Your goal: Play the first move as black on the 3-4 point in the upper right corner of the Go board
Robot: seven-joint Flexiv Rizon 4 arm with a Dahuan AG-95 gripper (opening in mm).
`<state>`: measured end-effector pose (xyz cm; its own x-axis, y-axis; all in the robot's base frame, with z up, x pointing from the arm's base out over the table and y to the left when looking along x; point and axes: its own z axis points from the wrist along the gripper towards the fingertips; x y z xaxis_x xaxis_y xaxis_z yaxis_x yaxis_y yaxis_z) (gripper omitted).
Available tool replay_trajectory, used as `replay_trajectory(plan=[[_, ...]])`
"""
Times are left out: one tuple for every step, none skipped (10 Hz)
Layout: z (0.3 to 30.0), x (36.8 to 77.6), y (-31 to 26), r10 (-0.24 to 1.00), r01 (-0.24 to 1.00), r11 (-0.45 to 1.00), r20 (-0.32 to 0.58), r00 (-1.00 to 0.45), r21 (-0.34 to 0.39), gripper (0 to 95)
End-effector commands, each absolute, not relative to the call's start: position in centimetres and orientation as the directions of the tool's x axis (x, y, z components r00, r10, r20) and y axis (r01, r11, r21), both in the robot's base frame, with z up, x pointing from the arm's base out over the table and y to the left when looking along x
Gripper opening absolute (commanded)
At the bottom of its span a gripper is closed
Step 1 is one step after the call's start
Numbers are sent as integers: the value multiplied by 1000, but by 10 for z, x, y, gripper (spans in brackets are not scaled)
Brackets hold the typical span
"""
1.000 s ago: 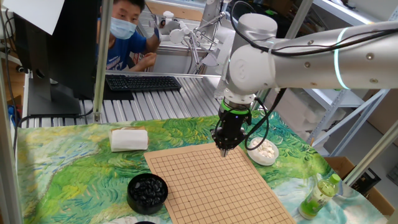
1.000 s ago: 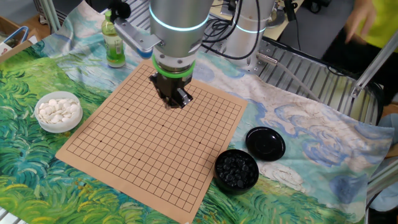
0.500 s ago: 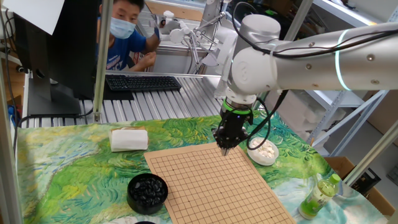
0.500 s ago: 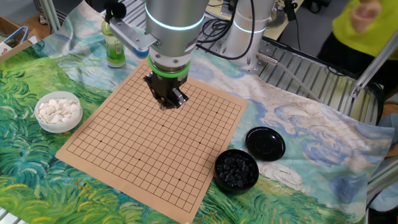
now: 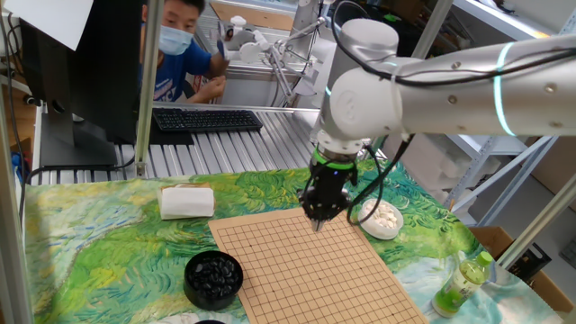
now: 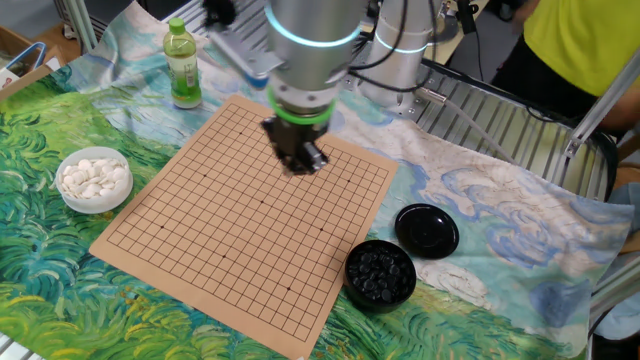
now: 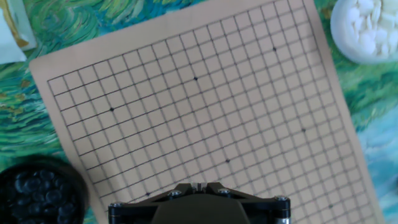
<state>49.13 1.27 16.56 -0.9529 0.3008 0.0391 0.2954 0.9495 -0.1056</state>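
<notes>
Pincer (image 6: 303, 162) over Go board (image 6: 200, 250); black stones' bowl (image 6: 380, 272) well apart

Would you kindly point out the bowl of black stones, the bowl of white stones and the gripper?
bowl of black stones (image 6: 380, 274), the other fixed view, on the stones inside.
bowl of white stones (image 6: 93, 177), the other fixed view, on the stones inside.
gripper (image 5: 317, 219), one fixed view, at its fingertips.
</notes>
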Motion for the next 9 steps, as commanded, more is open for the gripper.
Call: replay_trajectory(plan=[[163,480,31,345,340,935,33,-938,-105,0],[162,477,37,358,354,930,32,-933,-103,0],[161,473,48,378,373,922,31,-925,-101,0],[161,470,54,387,382,919,30,-922,-102,0],[160,467,61,402,397,912,29,-915,-102,0],[159,464,68,418,413,904,25,-908,-108,0],[157,462,73,434,429,897,23,-901,-109,0],[154,461,80,457,453,885,21,-889,-108,0],[152,462,88,480,475,873,18,-877,-108,0]])
